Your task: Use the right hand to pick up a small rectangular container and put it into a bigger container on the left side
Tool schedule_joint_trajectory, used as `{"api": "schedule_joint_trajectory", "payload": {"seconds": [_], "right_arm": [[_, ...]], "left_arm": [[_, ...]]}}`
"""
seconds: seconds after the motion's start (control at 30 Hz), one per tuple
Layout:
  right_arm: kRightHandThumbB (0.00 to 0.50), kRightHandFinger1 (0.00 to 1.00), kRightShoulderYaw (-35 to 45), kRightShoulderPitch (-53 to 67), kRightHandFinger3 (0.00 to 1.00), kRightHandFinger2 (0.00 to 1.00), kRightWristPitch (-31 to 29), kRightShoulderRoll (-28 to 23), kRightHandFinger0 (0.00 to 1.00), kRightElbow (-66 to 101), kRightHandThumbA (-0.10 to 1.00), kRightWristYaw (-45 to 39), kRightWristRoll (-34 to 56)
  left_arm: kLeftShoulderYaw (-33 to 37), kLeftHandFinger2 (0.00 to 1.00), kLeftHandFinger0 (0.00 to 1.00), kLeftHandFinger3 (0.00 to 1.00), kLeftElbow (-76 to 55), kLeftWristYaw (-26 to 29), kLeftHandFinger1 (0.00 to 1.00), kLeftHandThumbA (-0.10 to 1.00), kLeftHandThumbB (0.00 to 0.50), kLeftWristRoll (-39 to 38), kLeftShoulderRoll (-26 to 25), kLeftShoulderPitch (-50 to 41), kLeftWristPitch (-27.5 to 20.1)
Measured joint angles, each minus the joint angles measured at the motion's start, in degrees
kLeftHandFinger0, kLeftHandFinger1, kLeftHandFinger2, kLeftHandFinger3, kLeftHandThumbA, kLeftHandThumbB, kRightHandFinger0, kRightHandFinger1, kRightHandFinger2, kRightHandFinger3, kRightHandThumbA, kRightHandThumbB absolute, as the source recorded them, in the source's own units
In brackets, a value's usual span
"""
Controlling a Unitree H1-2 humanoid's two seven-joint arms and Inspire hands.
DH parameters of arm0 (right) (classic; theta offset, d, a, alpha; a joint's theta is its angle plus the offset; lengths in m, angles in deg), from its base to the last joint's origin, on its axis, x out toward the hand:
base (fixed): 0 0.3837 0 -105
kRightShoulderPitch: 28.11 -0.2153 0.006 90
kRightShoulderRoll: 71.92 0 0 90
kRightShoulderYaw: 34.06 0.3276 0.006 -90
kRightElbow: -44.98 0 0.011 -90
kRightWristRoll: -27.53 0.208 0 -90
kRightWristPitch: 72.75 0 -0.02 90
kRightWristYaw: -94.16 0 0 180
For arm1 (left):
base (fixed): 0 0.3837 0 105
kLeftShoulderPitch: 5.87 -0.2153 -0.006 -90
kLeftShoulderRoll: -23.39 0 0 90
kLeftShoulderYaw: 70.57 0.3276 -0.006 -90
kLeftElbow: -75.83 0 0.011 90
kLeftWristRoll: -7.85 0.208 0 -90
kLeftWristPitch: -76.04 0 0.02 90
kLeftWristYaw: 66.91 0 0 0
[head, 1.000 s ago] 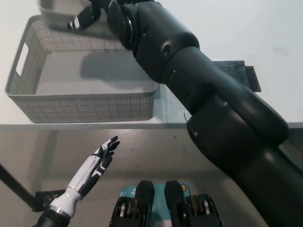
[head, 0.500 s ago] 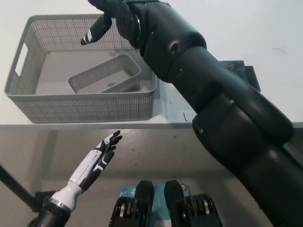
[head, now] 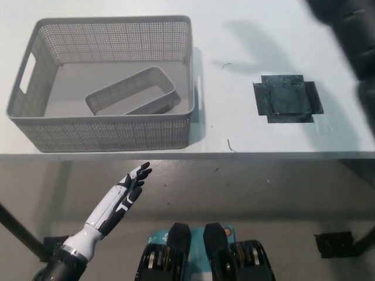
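A small grey perforated rectangular container (head: 132, 92) lies tilted inside the big grey mesh basket (head: 105, 132) at the table's left. My black right arm (head: 351, 41) shows only as a blurred dark shape at the picture's right edge; its hand is out of the frame. My white left hand (head: 126, 192) rests below the table's front edge at the lower left, open with fingers spread, holding nothing.
A black square patch (head: 287, 99) is stuck to the white table (head: 246, 58) right of the basket. A small dark thread lies near the front edge. The table's front edge runs across the picture's middle, with floor below it.
The right arm has swung away from above the basket to the far right edge. The small container, dropped in half a second ago, lies still in the basket. The left hand stayed put.
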State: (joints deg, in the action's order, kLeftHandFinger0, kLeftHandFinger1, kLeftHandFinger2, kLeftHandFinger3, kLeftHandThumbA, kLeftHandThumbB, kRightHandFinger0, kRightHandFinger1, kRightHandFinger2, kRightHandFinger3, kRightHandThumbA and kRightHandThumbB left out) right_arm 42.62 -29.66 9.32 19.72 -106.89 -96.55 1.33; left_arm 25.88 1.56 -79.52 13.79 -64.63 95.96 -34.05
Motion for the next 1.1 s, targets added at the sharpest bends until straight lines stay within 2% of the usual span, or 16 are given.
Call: {"api": "schedule_joint_trajectory", "payload": {"seconds": [0.1,0.23,0.3,0.4,0.47,0.5,0.57,0.67,0.77,0.87,0.93,0.97,1.1], "right_arm": [[0.314,1.00,2.1,4.9,1.00,1.00,0.3,-3.1,1.00,7.3,1.00,-0.4,0.7],[0.341,1.00,4.8,13.1,1.00,1.00,1.1,-5.2,1.00,15.6,1.00,-0.8,1.9],[0.319,1.00,5.9,17.0,1.00,1.00,1.4,-5.5,1.00,19.1,1.00,-1.0,2.4],[0.323,1.00,7.1,24.8,1.00,1.00,2.0,-5.5,1.00,25.4,1.00,-1.1,3.4],[0.296,1.00,7.4,28.7,1.00,1.00,2.2,-5.4,1.00,28.0,1.00,-1.1,3.9],[0.312,1.00,7.7,32.3,1.00,1.00,2.3,-5.3,1.00,30.9,1.00,-1.1,4.4],[0.314,1.00,7.8,37.1,1.00,1.00,2.4,-5.0,1.00,34.4,1.00,-1.1,5.0],[0.318,1.00,7.8,44.9,1.00,1.00,2.4,-4.2,1.00,39.7,1.00,-1.1,5.6],[0.378,1.00,7.7,52.4,1.00,1.00,2.4,-2.9,1.00,45.2,1.00,-1.1,6.6],[0.338,1.00,7.1,60.6,1.00,1.00,2.3,-0.5,1.00,51.6,1.00,-1.1,7.6],[0.342,1.00,6.6,65.3,1.00,1.00,2.3,1.0,1.00,55.1,1.00,-1.1,8.1],[0.324,1.00,6.4,67.9,1.00,1.00,2.2,1.8,1.00,57.1,1.00,-1.1,8.6],[0.340,1.00,5.8,76.8,1.00,1.00,1.0,4.7,1.00,64.7,1.00,-0.9,10.6]], "left_arm": [[0.0,1.00,1.00,1.00,0.1,0.0,1.00,1.00,0.283,0.0,0.1,0.0,0.0],[0.0,1.00,1.00,1.00,0.2,0.0,1.00,1.00,0.278,0.1,0.2,0.0,0.0],[0.0,1.00,1.00,1.00,0.2,0.0,1.00,1.00,0.286,0.1,0.2,0.0,0.1],[0.0,1.00,1.00,1.00,0.3,0.0,1.00,1.00,0.287,0.1,0.3,0.0,0.1],[0.0,1.00,1.00,1.00,0.3,0.0,1.00,1.00,0.284,0.1,0.3,0.0,0.1],[0.0,1.00,1.00,1.00,0.4,0.0,1.00,1.00,0.276,0.1,0.3,0.0,0.1],[0.1,1.00,1.00,1.00,0.4,0.0,1.00,1.00,0.278,0.1,0.4,0.0,0.1],[0.1,1.00,1.00,1.00,0.6,0.0,1.00,1.00,0.288,0.2,0.5,0.0,0.1],[0.1,1.00,1.00,1.00,0.7,0.0,1.00,1.00,0.293,0.2,0.6,0.0,0.1],[0.1,1.00,1.00,1.00,0.9,0.0,1.00,1.00,0.301,0.2,0.6,0.0,0.1],[0.1,1.00,1.00,1.00,1.1,0.0,1.00,1.00,0.301,0.2,0.7,0.0,0.1],[0.1,1.00,1.00,1.00,1.2,0.0,1.00,1.00,0.299,0.2,0.7,0.0,0.1],[0.1,1.00,1.00,1.00,1.6,0.0,1.00,1.00,0.296,0.2,0.7,0.0,0.1]]}}
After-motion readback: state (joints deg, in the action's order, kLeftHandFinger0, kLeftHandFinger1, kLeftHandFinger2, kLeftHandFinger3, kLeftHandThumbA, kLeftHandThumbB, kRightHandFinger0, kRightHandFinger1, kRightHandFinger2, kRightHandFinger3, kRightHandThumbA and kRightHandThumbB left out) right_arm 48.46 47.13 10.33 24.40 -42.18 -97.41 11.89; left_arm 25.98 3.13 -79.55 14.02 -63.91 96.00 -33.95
